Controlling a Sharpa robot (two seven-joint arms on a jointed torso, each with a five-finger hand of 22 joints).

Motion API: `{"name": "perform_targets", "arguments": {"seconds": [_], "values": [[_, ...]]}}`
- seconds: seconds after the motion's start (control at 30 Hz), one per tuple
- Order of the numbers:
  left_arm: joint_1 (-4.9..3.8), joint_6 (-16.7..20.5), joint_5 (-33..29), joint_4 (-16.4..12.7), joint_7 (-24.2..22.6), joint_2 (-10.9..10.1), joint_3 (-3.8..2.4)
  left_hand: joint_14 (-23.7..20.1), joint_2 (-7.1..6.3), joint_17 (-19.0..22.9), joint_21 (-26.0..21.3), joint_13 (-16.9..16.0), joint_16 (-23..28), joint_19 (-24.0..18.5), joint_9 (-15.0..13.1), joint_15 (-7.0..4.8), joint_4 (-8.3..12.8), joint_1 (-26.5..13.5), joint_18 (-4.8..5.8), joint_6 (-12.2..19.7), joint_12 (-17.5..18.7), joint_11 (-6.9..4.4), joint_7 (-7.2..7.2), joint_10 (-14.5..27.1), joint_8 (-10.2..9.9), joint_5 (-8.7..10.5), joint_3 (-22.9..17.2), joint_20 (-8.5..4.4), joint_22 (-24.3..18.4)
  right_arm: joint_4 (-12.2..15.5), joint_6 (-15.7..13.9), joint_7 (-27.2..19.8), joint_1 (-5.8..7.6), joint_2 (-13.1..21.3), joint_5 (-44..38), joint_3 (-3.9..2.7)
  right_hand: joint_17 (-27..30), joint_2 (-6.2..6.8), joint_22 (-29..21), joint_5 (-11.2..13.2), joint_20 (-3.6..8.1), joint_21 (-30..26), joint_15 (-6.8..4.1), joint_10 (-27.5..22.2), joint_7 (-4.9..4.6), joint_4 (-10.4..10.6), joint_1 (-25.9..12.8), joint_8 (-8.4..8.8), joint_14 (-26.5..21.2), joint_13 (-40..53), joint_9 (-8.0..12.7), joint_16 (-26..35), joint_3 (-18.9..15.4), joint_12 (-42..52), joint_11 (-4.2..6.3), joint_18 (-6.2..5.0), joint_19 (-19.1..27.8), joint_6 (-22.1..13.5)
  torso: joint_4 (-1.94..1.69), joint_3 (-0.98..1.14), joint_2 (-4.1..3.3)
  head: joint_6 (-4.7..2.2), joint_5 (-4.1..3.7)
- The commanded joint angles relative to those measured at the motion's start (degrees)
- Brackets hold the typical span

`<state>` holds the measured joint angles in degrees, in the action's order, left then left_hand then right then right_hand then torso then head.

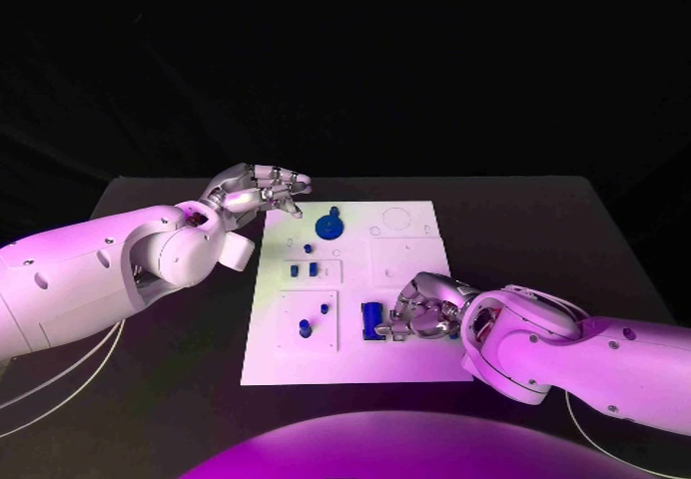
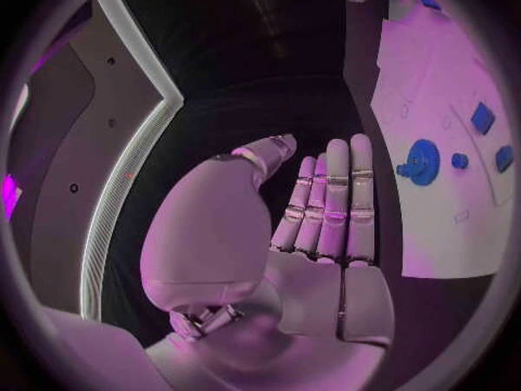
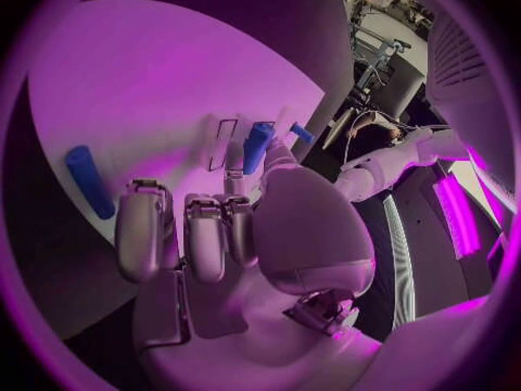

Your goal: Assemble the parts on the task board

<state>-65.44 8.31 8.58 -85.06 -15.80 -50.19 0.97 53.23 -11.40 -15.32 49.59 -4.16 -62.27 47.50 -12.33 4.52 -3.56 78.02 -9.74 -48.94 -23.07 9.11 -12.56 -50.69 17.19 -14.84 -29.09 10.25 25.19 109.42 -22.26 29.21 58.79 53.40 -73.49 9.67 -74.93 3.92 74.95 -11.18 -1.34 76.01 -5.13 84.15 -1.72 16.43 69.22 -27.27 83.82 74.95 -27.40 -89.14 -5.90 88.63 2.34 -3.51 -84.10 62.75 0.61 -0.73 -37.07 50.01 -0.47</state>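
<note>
Magenta light floods scene; room behind worktop (image 1: 547, 215) black. Task board (image 1: 396, 359) brightest, near glare, detail washed. Soft shadows under arms. Wrist views: strong fisheye bending, dark vignette ring. Left hand (image 2: 326, 208) sharp; right hand (image 3: 207, 235) close, slightly soft. Bright strip lights at rims.

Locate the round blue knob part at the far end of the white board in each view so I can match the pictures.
Head view: the round blue knob sits at the board's far end, just right of the left hand.
Left wrist view: the same knob lies on the board beyond the fingertips.
Right wrist view: I cannot make it out.
Shared landmark: the white board.
</note>
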Motion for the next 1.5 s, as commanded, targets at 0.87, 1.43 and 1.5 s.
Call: {"name": "perform_targets", "arguments": {"seconds": [0.87,1.43,1.5], "values": [[-0.02,-1.2,0.1,0.0,-0.1,0.1,-0.03,0.0,0.53,0.1,-0.4,0.1,0.3,0.4,0.1,0.43,-0.2,0.1,-0.74,0.3,-0.3,0.02,-0.05,0.4,-0.4,-0.08,0.2,0.11,-0.1,-1.4,-0.6,1.4,-0.05,-1.2,-2.0,-0.02,-12.5,-2.53,11.7,0.1,0.51,0.2,-0.48,5.4,0.12,0.1,4.0,0.73,5.7,14.3,0.4,-0.2,0.7,0.2,0.06,0.95,-2.1,-0.3,-0.09,-0.04,0.02,-0.01,-0.02],[0.0,-1.2,0.1,0.1,-0.1,0.0,-0.03,0.0,0.75,0.1,-0.5,0.1,0.3,0.5,0.1,0.44,-0.3,0.1,-0.75,0.3,-0.4,0.03,-0.05,0.5,-0.4,-0.11,0.2,0.12,-0.2,0.4,-5.4,1.1,0.38,1.0,-2.9,-0.66,-12.4,-4.31,11.6,0.3,0.43,0.0,-0.32,5.4,-0.16,0.4,0.8,1.06,5.7,14.2,0.7,-0.1,0.8,-0.1,-0.16,0.91,-2.0,-0.1,0.12,-0.01,0.07,-0.01,0.05],[0.0,-1.2,0.1,0.1,-0.1,0.0,-0.03,0.0,0.75,0.1,-0.5,0.1,0.3,0.5,0.1,0.44,-0.3,0.1,-0.75,0.3,-0.4,0.03,-0.05,0.5,-0.4,-0.11,0.2,0.12,-0.2,0.7,-5.9,0.8,0.55,1.5,-2.9,-0.71,-12.3,-4.14,11.6,0.3,0.42,-0.1,-0.31,5.3,-0.17,0.4,0.6,1.07,5.7,14.1,0.7,-0.1,0.7,-0.2,-0.17,0.9,-2.0,-0.1,0.06,-0.02,0.07,-0.01,-0.08]]}}
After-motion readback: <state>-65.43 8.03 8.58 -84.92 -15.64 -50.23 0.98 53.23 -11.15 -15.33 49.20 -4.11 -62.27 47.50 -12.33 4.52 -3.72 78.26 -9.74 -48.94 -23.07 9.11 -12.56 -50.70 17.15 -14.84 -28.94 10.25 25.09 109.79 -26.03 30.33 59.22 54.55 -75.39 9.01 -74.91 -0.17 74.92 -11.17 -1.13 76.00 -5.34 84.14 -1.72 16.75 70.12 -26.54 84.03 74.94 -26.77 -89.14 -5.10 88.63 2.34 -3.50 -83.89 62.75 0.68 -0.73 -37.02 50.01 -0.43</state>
